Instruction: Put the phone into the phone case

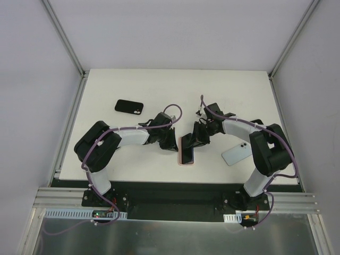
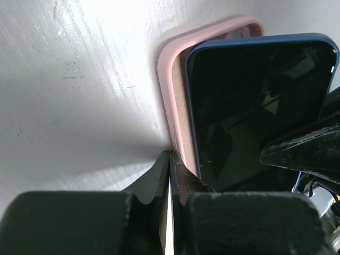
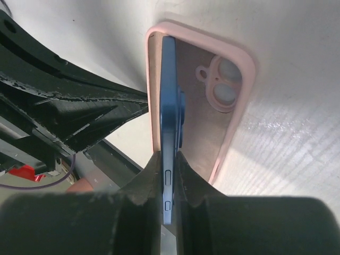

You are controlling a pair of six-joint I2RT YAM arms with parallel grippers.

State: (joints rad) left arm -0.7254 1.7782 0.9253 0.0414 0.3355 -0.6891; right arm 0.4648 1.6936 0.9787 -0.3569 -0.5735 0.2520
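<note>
overhead view of a white table [image 1: 159,85] with two black robot arms reaching in from the bottom edge and meeting just below the middle of the frame. between their tips lies a pink phone case [image 3: 199,127], open side up, with the phone [image 3: 169,95] partly in it.

in the right wrist view the right claw [image 3: 168,159] fills the bottom of the frame. its two fingers are nearly together, pinching the blue-edged phone by its flat front and back, side buttons showing between the pads. the phone stands steeply tilted on one long edge along the left wall of the case, its other long edge raised, so it is not lying flat inside. the case's camera cut-out shows bare at upper right of that view.

in the left wrist view the left claw [image 2: 169,159] sits at bottom centre, fingers fully together with nothing between them. its tip touches the outer long rim of the pink case. the phone's dark screen faces this camera at right of the frame.

back in the overhead view, a black phone-shaped object [image 1: 129,107] lies flat at upper left of the table, well apart from the arms. a pale blue phone-shaped object [image 1: 235,155] lies at lower right, beside the right arm.
</note>
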